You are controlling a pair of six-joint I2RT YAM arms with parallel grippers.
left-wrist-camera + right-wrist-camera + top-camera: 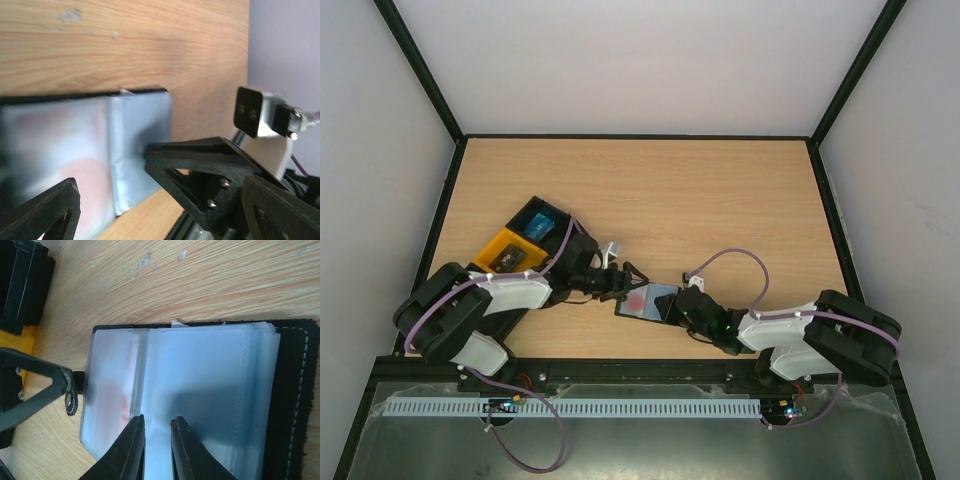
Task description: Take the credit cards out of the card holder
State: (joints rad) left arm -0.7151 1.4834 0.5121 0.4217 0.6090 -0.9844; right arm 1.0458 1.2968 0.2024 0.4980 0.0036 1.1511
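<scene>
The black card holder [665,292] lies open on the table between the two grippers. Its grey-blue translucent pocket panel [200,380] faces up, and a red/pink credit card [638,299] shows through it, blurred in the left wrist view [75,175] and clearer in the right wrist view [112,390]. My left gripper [623,284] is open, its jaws wide apart around the holder's left end [140,125]. My right gripper [158,419] is nearly closed, its fingers slightly apart over the pocket panel near its middle fold. A blue card [538,224] lies in a tray at the left.
A black-and-orange open tray [505,250] stands left of the holder, beside the left arm. The black frame edge [620,370] runs along the table's near side. White walls enclose the table.
</scene>
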